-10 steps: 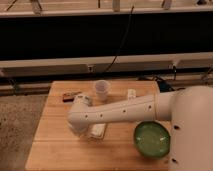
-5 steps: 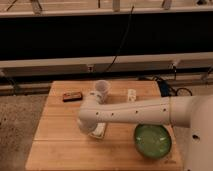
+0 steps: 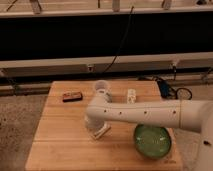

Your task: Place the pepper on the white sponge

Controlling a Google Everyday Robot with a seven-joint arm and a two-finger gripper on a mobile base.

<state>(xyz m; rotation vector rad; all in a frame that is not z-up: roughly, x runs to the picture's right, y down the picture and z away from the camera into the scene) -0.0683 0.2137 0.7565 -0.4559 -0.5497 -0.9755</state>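
Observation:
My white arm (image 3: 145,114) reaches in from the right across the wooden table (image 3: 55,140). It bends down at its left end, and the gripper (image 3: 96,126) points down right over the white sponge (image 3: 103,132). Only the sponge's off-white right part pokes out below the arm's end. No pepper shows in this view; I cannot tell whether the gripper holds it.
A flat brown-red bar (image 3: 72,96) lies at the back left. A translucent white cup (image 3: 102,87) stands at the back middle, and a small white bottle (image 3: 131,95) lies right of it. A green bowl (image 3: 153,141) sits at the front right under the arm.
The arm's end has shifted to the right, away from the brown-red bar, which now shows in full. It now hangs over the sponge.

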